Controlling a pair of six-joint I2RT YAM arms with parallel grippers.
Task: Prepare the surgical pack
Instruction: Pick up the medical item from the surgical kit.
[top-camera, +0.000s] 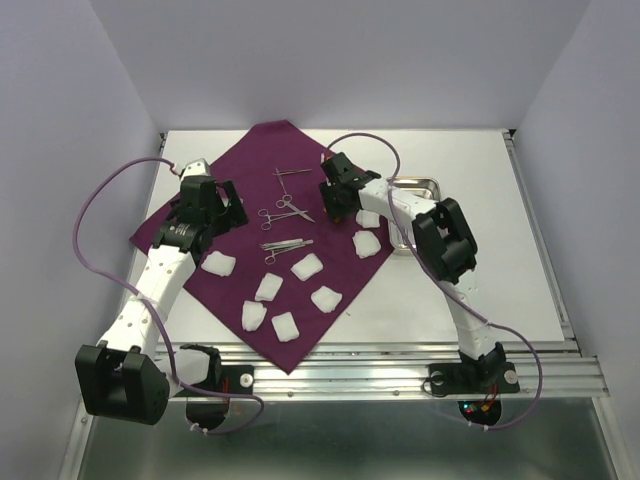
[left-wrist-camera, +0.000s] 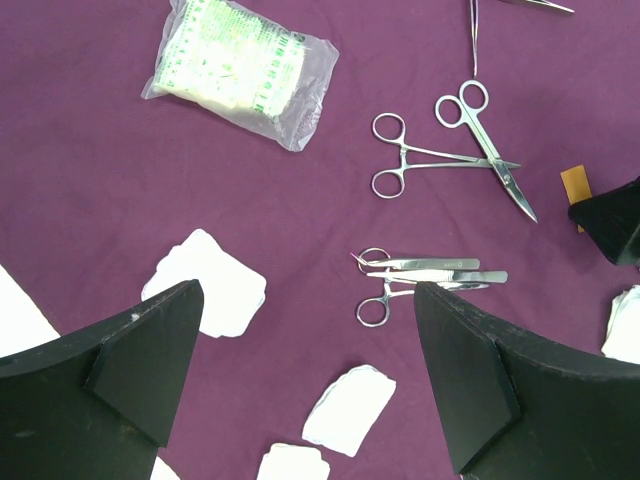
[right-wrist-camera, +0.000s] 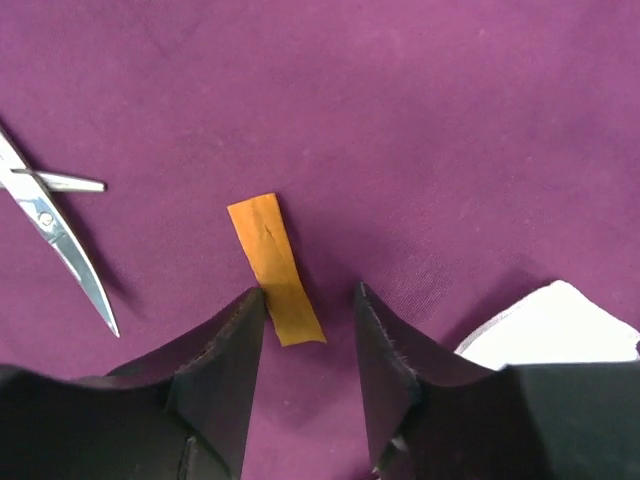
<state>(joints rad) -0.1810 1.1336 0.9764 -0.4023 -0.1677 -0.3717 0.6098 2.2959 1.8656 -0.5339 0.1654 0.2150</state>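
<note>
The surgical pack (top-camera: 300, 290) is a large deep-purple cloth spread flat like a diamond on the table. Several white gauze pads (top-camera: 307, 266), scissors (left-wrist-camera: 490, 140), ring-handled forceps (left-wrist-camera: 420, 160) and tweezers (left-wrist-camera: 430, 270) lie on it. My left gripper (left-wrist-camera: 308, 290) hovers open over the cloth's left part, nothing between its fingers. My right gripper (right-wrist-camera: 309, 295) stands low over the cloth's right part, its jaws apart. A short orange strip (right-wrist-camera: 272, 265) lies flat there, its near end between the fingers and against the left fingertip (right-wrist-camera: 245, 320), ungripped.
A shiny steel tray (top-camera: 432, 184) sits off the cloth's right corner, partly behind the right arm. A sealed plastic packet of gauze (left-wrist-camera: 240, 70) lies on the cloth's far left part. A gauze pad (right-wrist-camera: 550, 325) lies just right of the right gripper.
</note>
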